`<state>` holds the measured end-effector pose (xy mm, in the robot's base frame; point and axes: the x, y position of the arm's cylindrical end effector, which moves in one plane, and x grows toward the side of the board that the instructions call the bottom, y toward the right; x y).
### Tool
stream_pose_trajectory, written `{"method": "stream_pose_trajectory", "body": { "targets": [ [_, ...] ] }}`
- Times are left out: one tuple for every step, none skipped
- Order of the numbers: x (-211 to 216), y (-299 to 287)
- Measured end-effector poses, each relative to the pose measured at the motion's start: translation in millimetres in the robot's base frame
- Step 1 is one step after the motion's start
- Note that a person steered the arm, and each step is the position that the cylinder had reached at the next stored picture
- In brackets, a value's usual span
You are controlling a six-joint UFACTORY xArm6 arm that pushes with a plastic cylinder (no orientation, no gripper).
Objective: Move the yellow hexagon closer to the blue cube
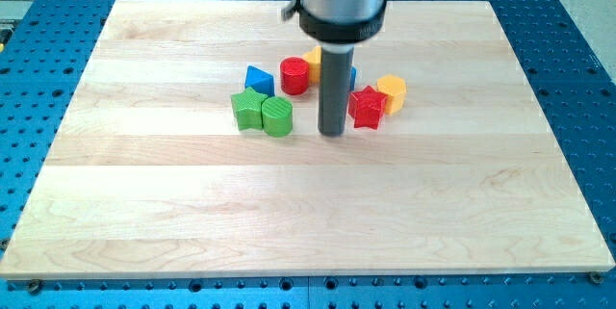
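My tip point(332, 134) rests on the wooden board just below the cluster of blocks, between the green blocks on its left and the red star point(367, 108) on its right. The yellow hexagon point(393, 91) sits right of the red star, touching it. The blue cube point(352, 76) is mostly hidden behind the rod; only a sliver shows at the rod's right side, above the red star. The tip touches no block that I can see.
A red cylinder point(295, 75) and a blue triangle point(258, 80) lie left of the rod. A second yellow block point(313, 59) peeks out behind the cylinder. A green star point(248, 109) and a green rounded block point(277, 115) sit together below the triangle.
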<state>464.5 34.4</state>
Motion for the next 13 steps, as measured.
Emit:
{"method": "stream_pose_trajectory", "body": {
  "targets": [
    [8.7, 68.9],
    [-6.6, 98.8],
    [-6.8, 68.4],
    [-6.0, 49.5],
    [-20.2, 133.4],
    [-31.1, 126.6],
    [-31.3, 86.1],
    [-37.6, 134.7],
    [-62.0, 123.6],
    [-62.3, 94.8],
    [-62.3, 71.2],
    [-62.3, 78.7],
    [-62.3, 71.7]
  ]
}}
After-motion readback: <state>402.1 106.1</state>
